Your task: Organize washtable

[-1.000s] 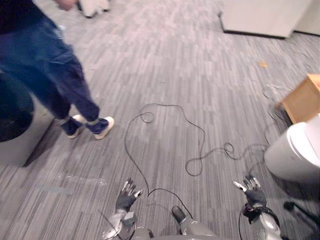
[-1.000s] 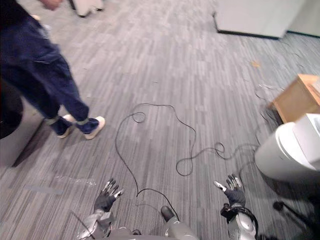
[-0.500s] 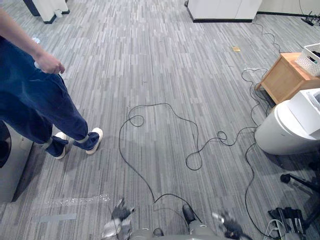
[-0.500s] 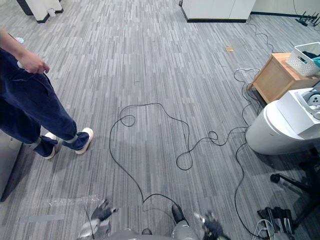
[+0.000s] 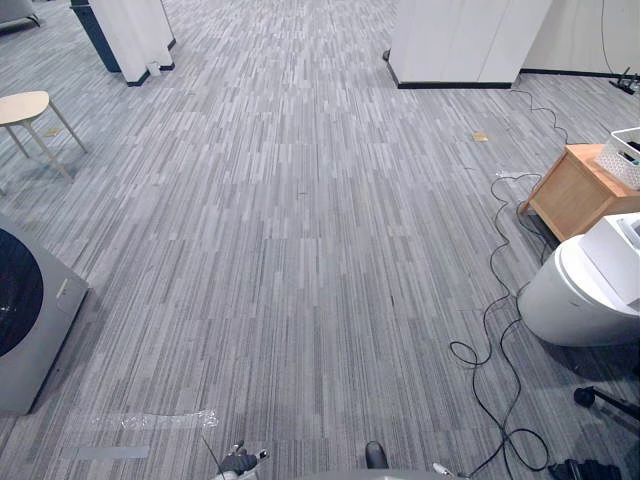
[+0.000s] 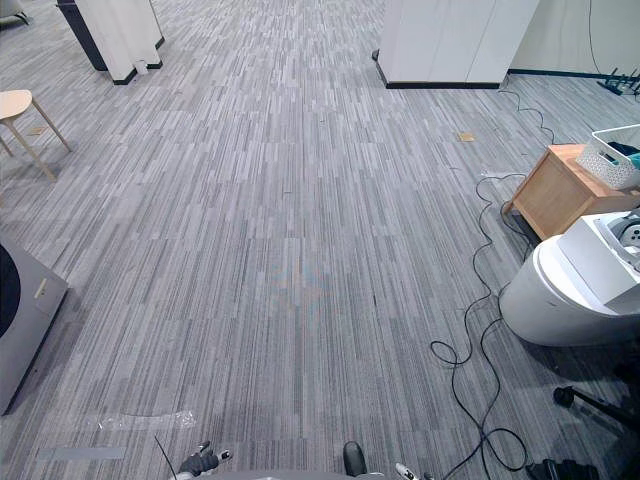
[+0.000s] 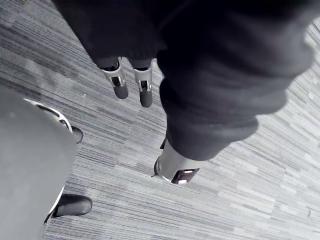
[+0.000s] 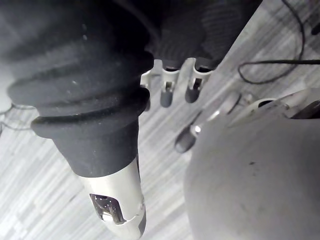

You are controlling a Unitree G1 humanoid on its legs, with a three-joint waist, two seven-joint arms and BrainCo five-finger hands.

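Hanging low at the near edge of the carpet, the left hand and the right hand are seen with fingers straight and loose, and nothing is held by either. Just beyond the left hand, a strip of clear tape is stuck to the carpet. At the left edge a grey washer with a dark round door is set. On the right a white machine is stood, and just behind it the table, of light wood, is placed well apart from both hands. A white basket is carried on its top. Farther off on the left a pale stool is seen. At the far end a white cabinet and a white pillar with a dark base are stood on the carpet.
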